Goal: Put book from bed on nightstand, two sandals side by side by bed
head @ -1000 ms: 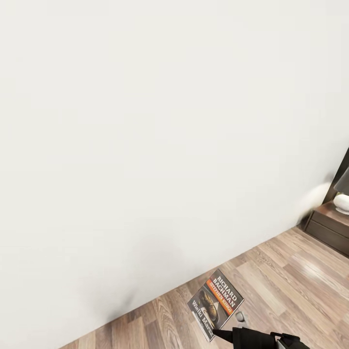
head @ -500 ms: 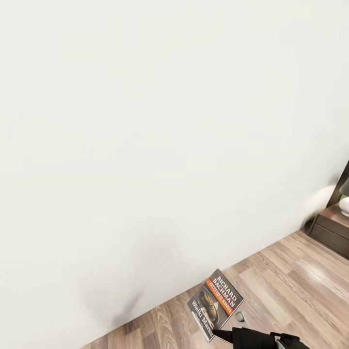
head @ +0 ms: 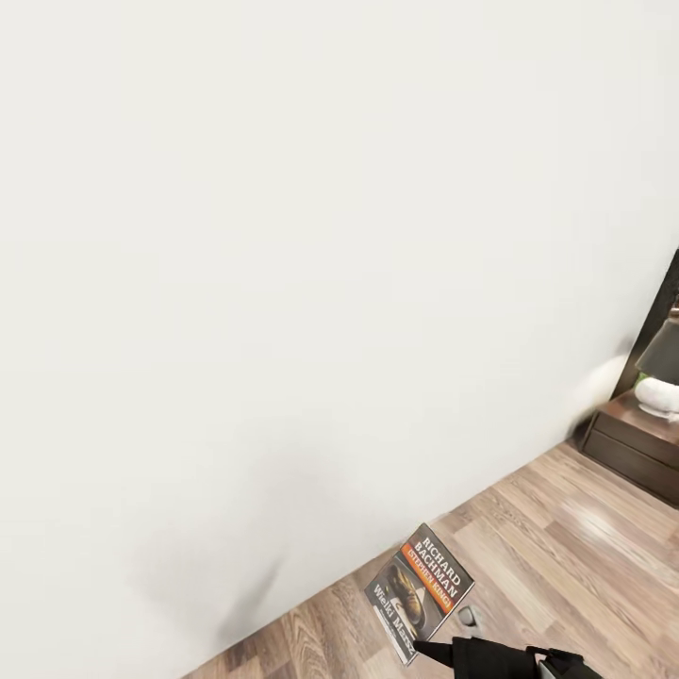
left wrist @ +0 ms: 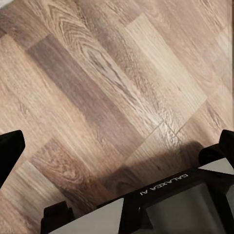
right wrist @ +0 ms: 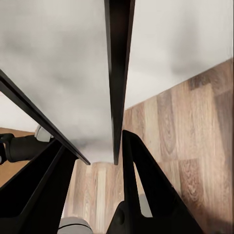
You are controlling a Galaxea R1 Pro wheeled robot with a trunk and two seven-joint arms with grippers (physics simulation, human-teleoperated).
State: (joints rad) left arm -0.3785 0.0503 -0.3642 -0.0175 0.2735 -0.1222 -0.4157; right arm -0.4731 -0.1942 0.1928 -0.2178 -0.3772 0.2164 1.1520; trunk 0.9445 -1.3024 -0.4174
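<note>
A big white wall (head: 283, 283) takes most of the head view, wood floor (head: 566, 566) below it. The nightstand (head: 637, 443) stands far along the wall, w/ a lamp (head: 660, 372) on top. The book (head: 420, 589) is near the wall base, held up off the floor by the right gripper (head: 443, 651), closed on its lower edge, probably for carrying to the nightstand. Left gripper (left wrist: 117, 146): fingers apart, empty, over the floor.

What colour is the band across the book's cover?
Orange, crossing the dark cover of the book; clearest in the head view.
</note>
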